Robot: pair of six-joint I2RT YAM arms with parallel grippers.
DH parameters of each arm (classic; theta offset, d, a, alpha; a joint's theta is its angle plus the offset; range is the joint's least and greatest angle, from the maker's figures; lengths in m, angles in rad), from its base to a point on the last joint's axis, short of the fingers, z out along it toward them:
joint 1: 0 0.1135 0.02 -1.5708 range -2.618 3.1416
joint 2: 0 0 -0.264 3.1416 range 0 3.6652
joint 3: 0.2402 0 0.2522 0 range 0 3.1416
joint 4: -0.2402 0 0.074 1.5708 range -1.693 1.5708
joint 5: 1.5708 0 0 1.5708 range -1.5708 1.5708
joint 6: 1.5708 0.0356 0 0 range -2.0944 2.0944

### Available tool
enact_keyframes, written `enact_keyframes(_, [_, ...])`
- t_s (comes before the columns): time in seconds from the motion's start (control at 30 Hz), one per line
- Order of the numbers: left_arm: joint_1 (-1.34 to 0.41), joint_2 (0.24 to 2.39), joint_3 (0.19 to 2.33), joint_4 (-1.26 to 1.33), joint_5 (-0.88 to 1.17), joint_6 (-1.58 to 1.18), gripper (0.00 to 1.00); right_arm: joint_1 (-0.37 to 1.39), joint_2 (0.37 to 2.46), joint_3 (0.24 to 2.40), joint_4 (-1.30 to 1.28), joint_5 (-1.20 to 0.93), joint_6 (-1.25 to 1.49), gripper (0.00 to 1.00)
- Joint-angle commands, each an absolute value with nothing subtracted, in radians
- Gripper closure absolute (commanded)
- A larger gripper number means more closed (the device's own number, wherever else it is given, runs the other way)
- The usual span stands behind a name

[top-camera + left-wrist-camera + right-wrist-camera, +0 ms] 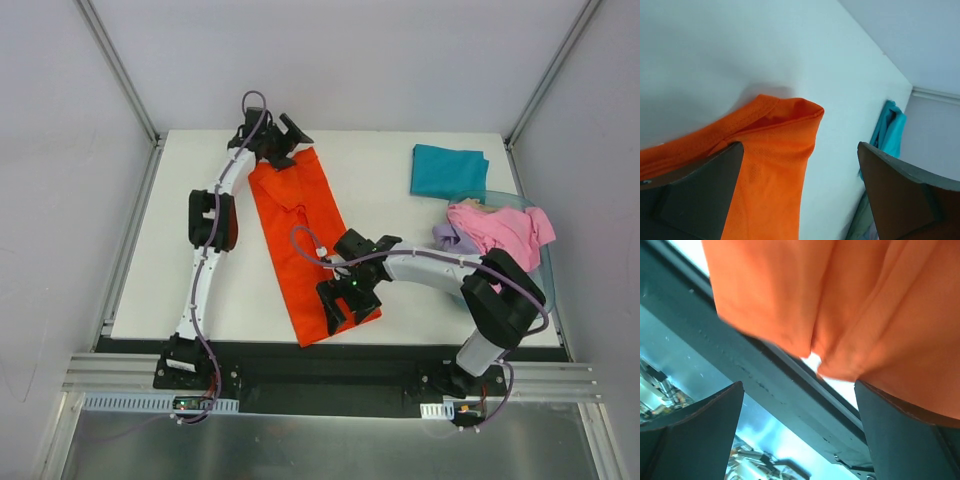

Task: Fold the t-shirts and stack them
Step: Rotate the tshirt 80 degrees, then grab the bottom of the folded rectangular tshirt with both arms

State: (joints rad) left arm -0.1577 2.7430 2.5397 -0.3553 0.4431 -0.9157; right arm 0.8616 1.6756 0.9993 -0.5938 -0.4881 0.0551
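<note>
A bright orange-red t-shirt (305,240) lies on the white table (400,290) as a long narrow strip running from far left to the near middle. My left gripper (281,141) is open at its far end; the left wrist view shows the collar end of the orange shirt (775,150) between the jaws (800,200). My right gripper (350,300) is open over the shirt's near end, and its wrist view shows the orange hem (840,300) above the open gripper (800,435). A folded teal t-shirt (447,170) lies at the far right and shows in the left wrist view (888,134). A pink t-shirt (503,228) and a lavender one (449,238) are crumpled at the right.
A translucent blue tub (545,262) at the right edge holds the pink and lavender shirts. The table's dark front edge (765,375) and a metal rail (320,375) run just below the orange shirt's near end. Grey walls enclose the table.
</note>
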Motion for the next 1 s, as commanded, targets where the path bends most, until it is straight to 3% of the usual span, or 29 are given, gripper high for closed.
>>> enact_keyframes(0.0, [-0.219,2.760,2.545,-0.026,0.471,-1.028,0.01,0.856,1.530,1.037,-0.601,-0.473,0.008,0.03])
enact_keyframes(0.17, [-0.253,2.636,2.522,-0.006,0.413,-0.934,0.01,0.857,1.405,1.058,-0.586,-0.385,0.009,0.03])
enact_keyframes(0.47, [-0.256,2.197,2.363,-0.047,0.402,-0.715,0.01,0.853,1.031,0.996,-0.470,0.142,0.057,0.03])
enact_keyframes(0.57, [-0.270,1.975,2.167,-0.058,0.388,-0.661,0.01,0.850,0.967,0.971,-0.471,0.311,0.197,0.03])
enact_keyframes(0.7, [-0.287,1.650,1.819,-0.106,0.387,-0.594,0.01,0.839,1.002,0.998,-0.462,0.179,0.212,0.03])
enact_keyframes(0.97, [-0.371,1.044,1.053,-0.218,0.219,-0.695,0.01,0.839,0.939,0.868,-0.521,0.206,0.222,0.03])
